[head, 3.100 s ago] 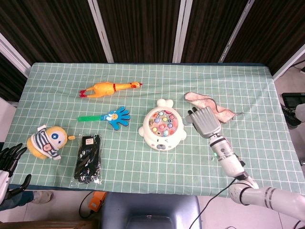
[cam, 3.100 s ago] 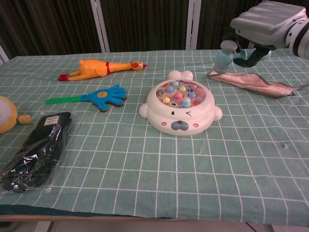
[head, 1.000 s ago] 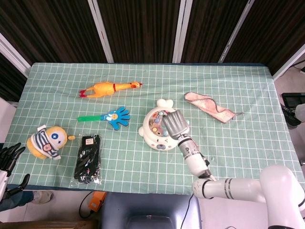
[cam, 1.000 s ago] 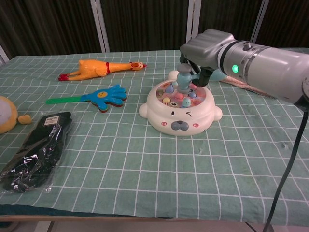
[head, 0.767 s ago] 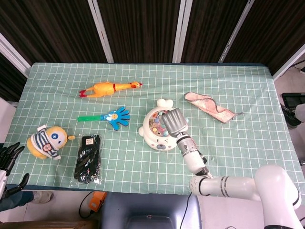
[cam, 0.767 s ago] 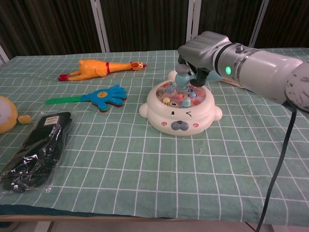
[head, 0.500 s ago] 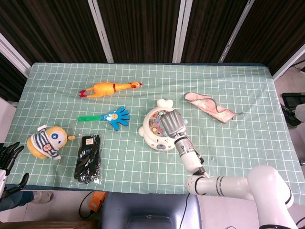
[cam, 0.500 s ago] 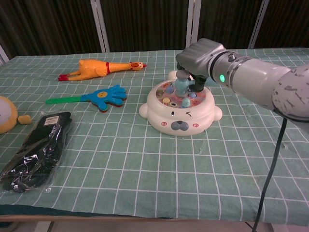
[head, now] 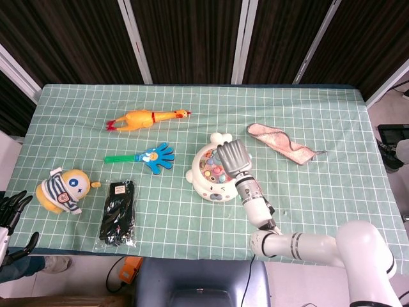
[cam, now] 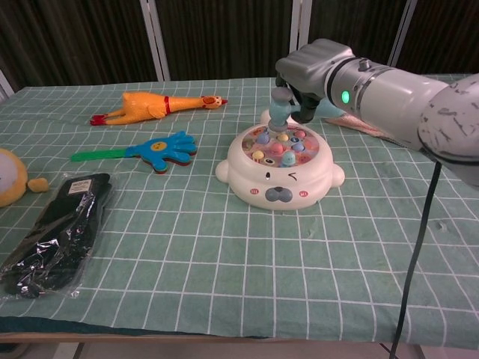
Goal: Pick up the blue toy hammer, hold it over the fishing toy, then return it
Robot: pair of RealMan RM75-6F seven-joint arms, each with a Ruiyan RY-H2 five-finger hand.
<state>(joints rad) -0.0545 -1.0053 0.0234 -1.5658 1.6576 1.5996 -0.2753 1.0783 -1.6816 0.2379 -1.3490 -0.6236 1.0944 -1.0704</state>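
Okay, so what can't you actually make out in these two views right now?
- Blue toy hammer: head view, hidden under the right hand; chest view, only its head and the handle's end show.
- Fishing toy: head view, right part covered by that hand.
- Left hand: head view, cut by the frame edge, grip unclear.

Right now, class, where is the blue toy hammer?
In the chest view the blue toy hammer is held in the right hand, raised just above the far side of the fishing toy, right of the table's centre.
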